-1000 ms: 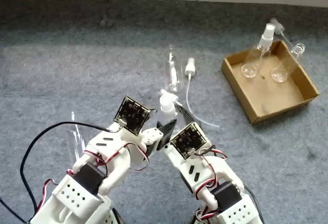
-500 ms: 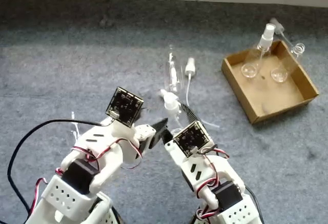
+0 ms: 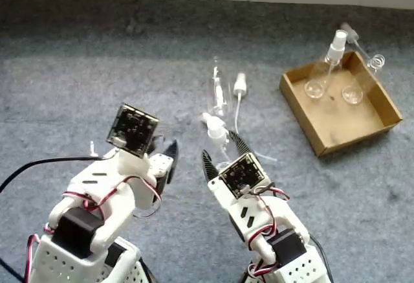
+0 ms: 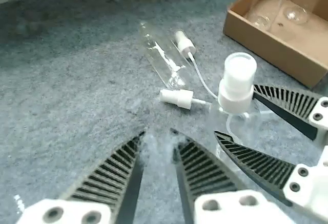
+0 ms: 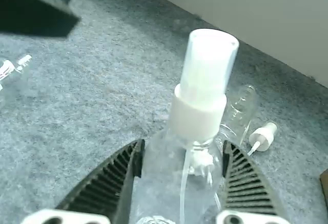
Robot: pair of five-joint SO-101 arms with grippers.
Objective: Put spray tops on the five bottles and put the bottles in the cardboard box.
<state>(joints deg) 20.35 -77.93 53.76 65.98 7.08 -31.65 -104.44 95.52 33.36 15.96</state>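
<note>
Left end effector [image 4: 158, 134] drawn back, nearly closed, empty, right end effector [image 3: 221, 148] still pinching capped bottle [image 5: 177, 183].

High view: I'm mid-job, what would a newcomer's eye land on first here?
The clear bottle with its white spray top, upright in the right gripper at mid-table. Next, the cardboard box at the far right with two bottles leaning inside, and the left gripper nearly closed and empty beside the right one.
</note>
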